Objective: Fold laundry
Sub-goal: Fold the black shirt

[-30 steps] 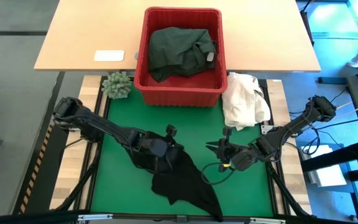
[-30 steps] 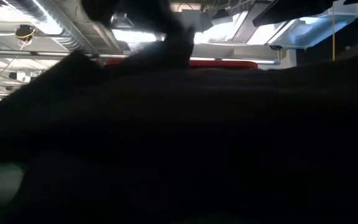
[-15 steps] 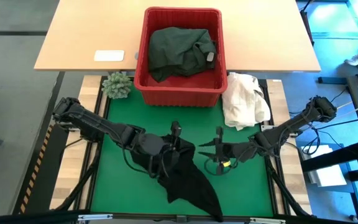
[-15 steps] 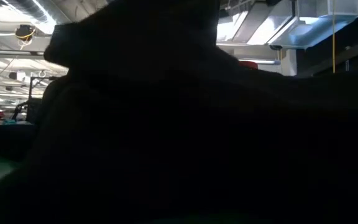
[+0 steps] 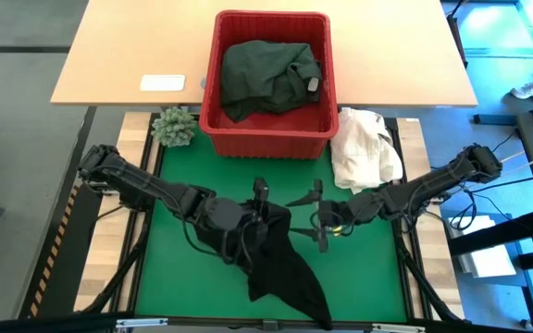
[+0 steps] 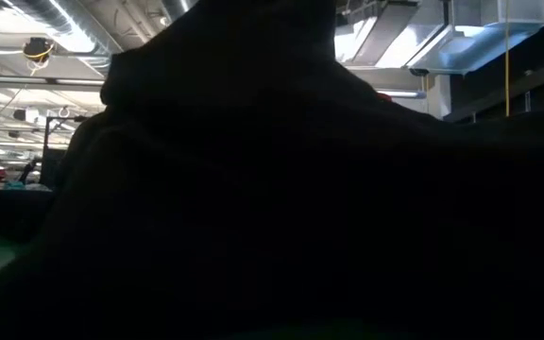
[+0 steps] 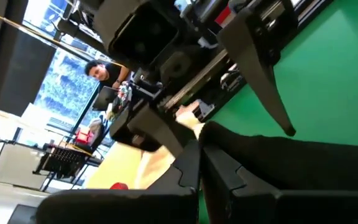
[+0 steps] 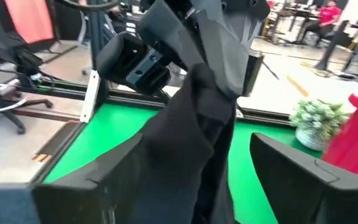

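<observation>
A black garment (image 5: 280, 264) of the laundry hangs from my left gripper (image 5: 262, 205), which is shut on its top over the middle of the green mat (image 5: 169, 268). The garment's lower end (image 5: 308, 301) lies on the mat near the near edge. My right gripper (image 5: 309, 220) stands open just to the right of the garment. In the right wrist view its fingers (image 8: 92, 183) stand on either side of the hanging cloth (image 8: 191, 143). A dark green garment (image 5: 266, 74) lies in the red basket (image 5: 213, 120). Dark cloth fills the low view. My left gripper pinches a bunched top part of the black garment (image 7: 219, 134) between its two shut fingers (image 7: 188, 174), coming in nearly level from the table's left. The cloth falls below the fingers (image 8: 201, 87) in loose folds, its lower end on the mat.
A cream-white cloth heap (image 5: 364, 148) lies at the mat's far right corner. A small green plant (image 5: 174, 125) stands at the far left corner. A white flat object (image 5: 162, 83) lies on the wooden table (image 5: 128, 55) behind.
My left gripper has risen with the garment's top, so the cloth has been drawn up into a hanging drape while its lower end has stayed on the mat. My right gripper has moved toward the table's left, up to the garment, has turned, and has opened wide.
</observation>
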Robot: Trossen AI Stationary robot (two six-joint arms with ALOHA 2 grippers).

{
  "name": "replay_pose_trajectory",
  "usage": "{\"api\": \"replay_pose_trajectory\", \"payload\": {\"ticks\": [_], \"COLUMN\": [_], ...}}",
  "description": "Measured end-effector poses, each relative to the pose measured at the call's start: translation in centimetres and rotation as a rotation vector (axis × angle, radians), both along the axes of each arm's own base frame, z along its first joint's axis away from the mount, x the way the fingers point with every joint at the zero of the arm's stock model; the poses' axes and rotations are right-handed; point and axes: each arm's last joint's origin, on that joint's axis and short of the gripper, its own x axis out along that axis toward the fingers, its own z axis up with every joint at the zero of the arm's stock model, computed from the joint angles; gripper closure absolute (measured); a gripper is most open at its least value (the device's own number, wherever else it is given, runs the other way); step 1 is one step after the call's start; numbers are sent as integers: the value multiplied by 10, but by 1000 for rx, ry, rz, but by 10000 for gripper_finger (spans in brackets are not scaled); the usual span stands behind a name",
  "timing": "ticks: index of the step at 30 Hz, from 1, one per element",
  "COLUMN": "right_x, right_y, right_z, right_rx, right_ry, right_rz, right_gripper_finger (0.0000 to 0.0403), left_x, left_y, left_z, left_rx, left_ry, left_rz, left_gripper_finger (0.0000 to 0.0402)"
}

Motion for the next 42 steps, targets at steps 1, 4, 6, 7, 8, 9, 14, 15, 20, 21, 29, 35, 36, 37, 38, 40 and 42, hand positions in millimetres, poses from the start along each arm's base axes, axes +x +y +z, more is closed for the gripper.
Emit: {"api": "replay_pose_trajectory", "payload": {"ticks": [1, 4, 6, 7, 8, 9, 14, 15, 20, 21, 29, 35, 36, 37, 38, 40, 42], "right_x": [1, 2, 2, 1, 1, 1, -3, -5, -18, -21, -36, -39, -39, -39, -39, -39, -39], "right_y": [-1, -1, -1, 0, 0, 0, -1, -2, -8, -10, -16, -17, -17, -17, -17, -17, -17], "right_z": [1, 3, 2, 2, 2, 1, 3, 5, 25, 30, 58, 61, 61, 61, 61, 61, 61], "right_rx": [11, 31, 27, 19, 11, -4, -72, -73, -110, -115, -150, -163, -163, -164, -164, -162, -161], "right_ry": [-10, -25, -21, -19, -18, -17, -6, -10, 34, 42, 162, 229, 230, 232, 231, 230, 230], "right_rz": [15, 64, 74, 75, 76, 80, 104, 101, 74, 61, 54, 50, 48, 47, 47, 51, 56], "right_gripper_finger": [117, 148, 189, 215, 244, 277, 387, 383, 395, 395, 398, 399, 400, 400, 400, 400, 400], "left_x": [0, 0, 0, -1, -1, -2, -5, -6, -11, -14, -30, -38, -39, -40, -39, -39, -35], "left_y": [-1, -4, -5, -5, -5, -6, -11, -13, -20, -21, -20, -14, -13, -13, -11, -9, -7], "left_z": [1, 4, 5, 5, 5, 5, 6, 6, 7, 8, 10, 5, 2, 1, 0, -3, -10], "left_rx": [8, 28, 34, 38, 45, 55, 83, 88, 41, 17, -148, -246, -264, -300, -349, -447, -529], "left_ry": [-6, -32, -44, -46, -46, -45, -50, -52, -87, -95, -88, -42, -27, -18, -7, 31, 73], "left_rz": [-6, -18, -1, 13, 22, 30, 83, 95, 194, 213, 266, 329, 337, 333, 324, 299, 286], "left_gripper_finger": [401, 401, 401, 401, 401, 401, 401, 401, 401, 401, 383, 323, 312, 301, 292, 275, 263]}}
